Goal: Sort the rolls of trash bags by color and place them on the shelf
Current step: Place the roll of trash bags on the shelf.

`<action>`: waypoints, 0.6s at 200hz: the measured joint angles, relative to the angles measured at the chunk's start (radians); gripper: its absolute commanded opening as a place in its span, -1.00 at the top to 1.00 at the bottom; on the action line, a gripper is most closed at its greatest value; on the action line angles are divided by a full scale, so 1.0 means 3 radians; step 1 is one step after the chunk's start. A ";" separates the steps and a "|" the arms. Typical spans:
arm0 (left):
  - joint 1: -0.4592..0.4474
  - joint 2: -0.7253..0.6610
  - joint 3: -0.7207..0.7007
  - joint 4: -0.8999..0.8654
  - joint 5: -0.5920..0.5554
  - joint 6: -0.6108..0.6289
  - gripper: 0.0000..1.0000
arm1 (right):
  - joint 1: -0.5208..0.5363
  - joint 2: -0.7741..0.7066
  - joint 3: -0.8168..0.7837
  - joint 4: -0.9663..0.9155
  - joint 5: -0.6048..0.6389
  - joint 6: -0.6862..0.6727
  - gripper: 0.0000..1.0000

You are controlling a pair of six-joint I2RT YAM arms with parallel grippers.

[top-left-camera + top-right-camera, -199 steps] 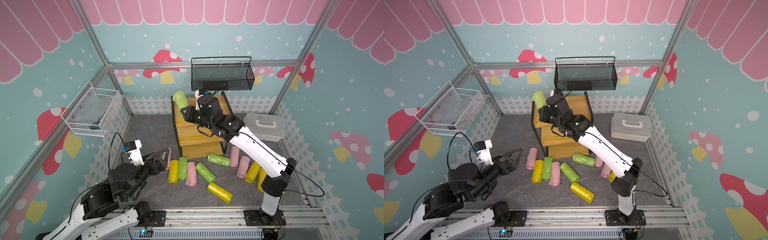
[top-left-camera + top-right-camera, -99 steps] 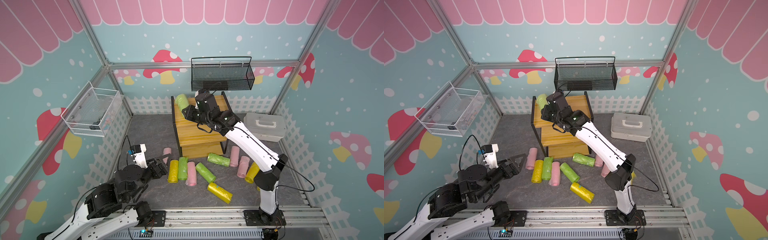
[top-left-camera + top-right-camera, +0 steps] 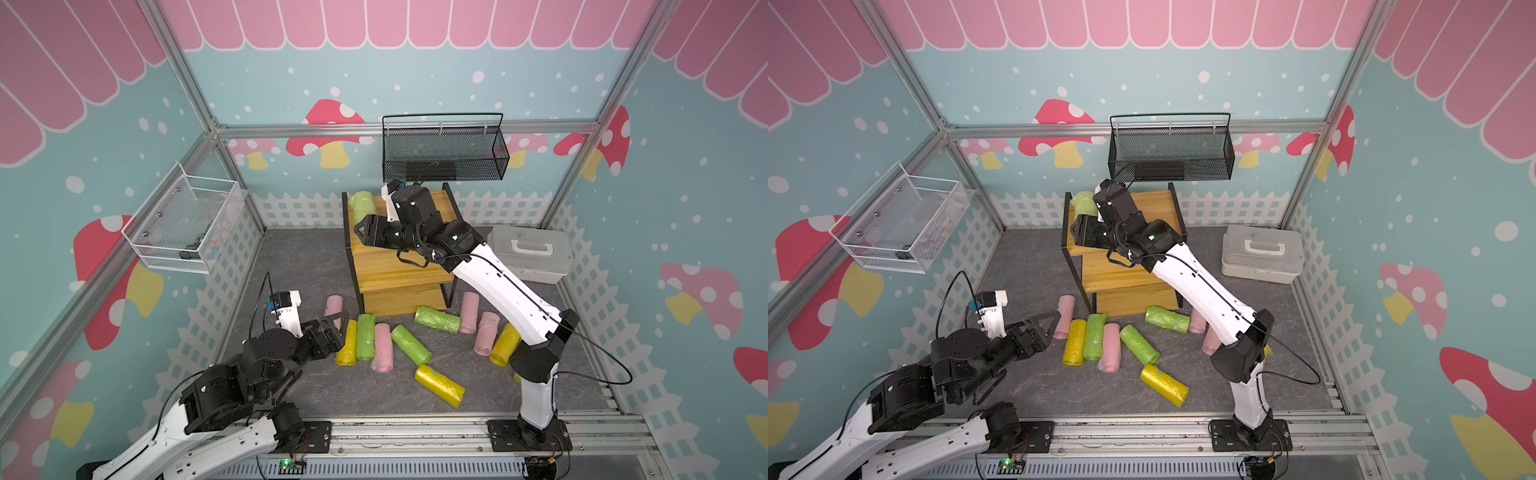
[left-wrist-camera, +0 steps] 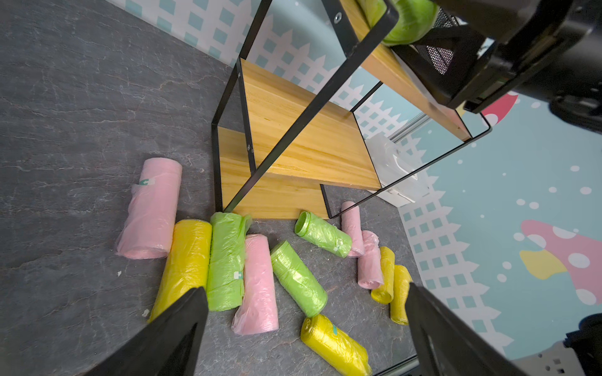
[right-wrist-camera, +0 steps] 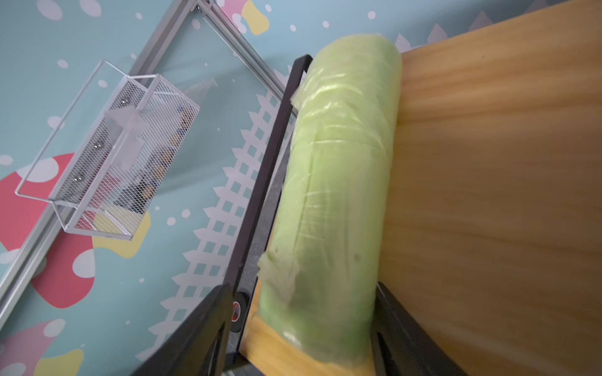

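One green roll (image 5: 338, 182) lies lengthwise on the top board (image 5: 488, 195) of the shelf (image 3: 399, 266), pushed against the black frame bar (image 5: 270, 156) at the board's edge. This probably keeps the soft cylinder from rolling and leaves the rest of that tier free for the other greens. The right pincer (image 5: 303, 293) stands released: its fingers flank the roll's near end with a clear gap on one side, so the board carries the roll, not a grip. The other rolls lie mixed by colour on the desk (image 3: 291, 270) in front of the shelf, whose two lower boards are bare, so the sorting looks barely begun. The left pincer (image 3: 332, 329) is spread wide and empty, high over the near end of that cluster, beside a yellow roll (image 4: 185, 260). That wide spread suits such thick, yielding rolls.
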 measured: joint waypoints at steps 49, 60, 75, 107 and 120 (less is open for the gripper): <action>0.0000 0.0340 -0.0062 0.0015 -0.0001 -0.0004 -0.98 | 0.0000 -0.0554 -0.0039 -0.0514 0.0203 -0.0702 -0.37; 0.0000 0.0406 -0.0102 0.0032 0.0005 -0.0018 -0.98 | -0.0001 -0.0767 -0.0169 -0.0543 0.0226 -0.0834 -0.36; 0.0006 0.0481 -0.0186 0.0084 0.0037 -0.0057 -0.98 | -0.0001 -0.1124 -0.0519 -0.0537 0.0237 -0.0970 -0.35; 0.0042 0.0690 -0.0376 0.0237 0.0206 -0.0168 -0.96 | 0.0000 -0.1947 -0.1696 -0.0310 0.0172 -0.1086 -0.32; 0.0052 0.0807 -0.0444 0.0324 0.0282 -0.0212 -0.92 | 0.0000 -0.2303 -0.2286 -0.0165 0.0146 -0.1081 -0.30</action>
